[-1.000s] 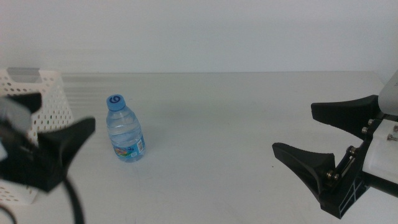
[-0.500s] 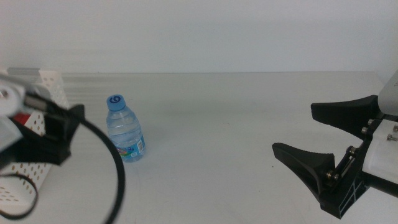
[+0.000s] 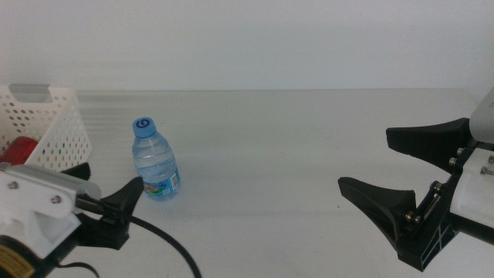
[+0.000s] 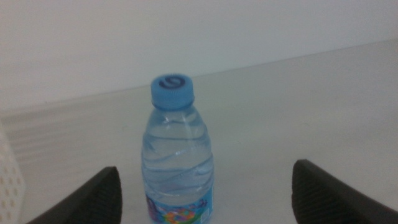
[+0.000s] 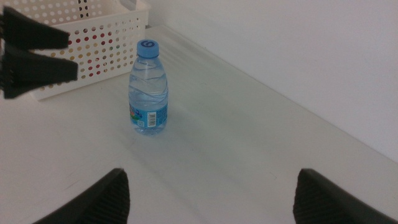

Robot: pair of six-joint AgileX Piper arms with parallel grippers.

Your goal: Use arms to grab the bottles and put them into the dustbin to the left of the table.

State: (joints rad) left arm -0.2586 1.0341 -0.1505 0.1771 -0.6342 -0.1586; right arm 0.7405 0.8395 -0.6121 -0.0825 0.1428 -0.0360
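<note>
A small clear water bottle (image 3: 157,161) with a blue cap stands upright on the white table (image 3: 293,147), just right of the white perforated dustbin (image 3: 48,127). Something red (image 3: 18,147) shows inside the bin. My left gripper (image 3: 108,179) is low at the front left, open, pointing at the bottle and a short way from it. In the left wrist view the bottle (image 4: 178,163) stands between and beyond the two fingers (image 4: 93,198). My right gripper (image 3: 365,161) waits open at the right. Its wrist view shows the bottle (image 5: 149,87), the dustbin (image 5: 81,37) and the left gripper (image 5: 73,55).
The table's back edge meets a plain white wall (image 3: 247,38). A black cable (image 3: 166,245) trails from the left arm along the front edge. Bare tabletop lies between the bottle and the right gripper.
The left arm has swung away from the dustbin and dropped toward the right, so its open jaws now face the bottle. The bottle and the right gripper have not moved.
</note>
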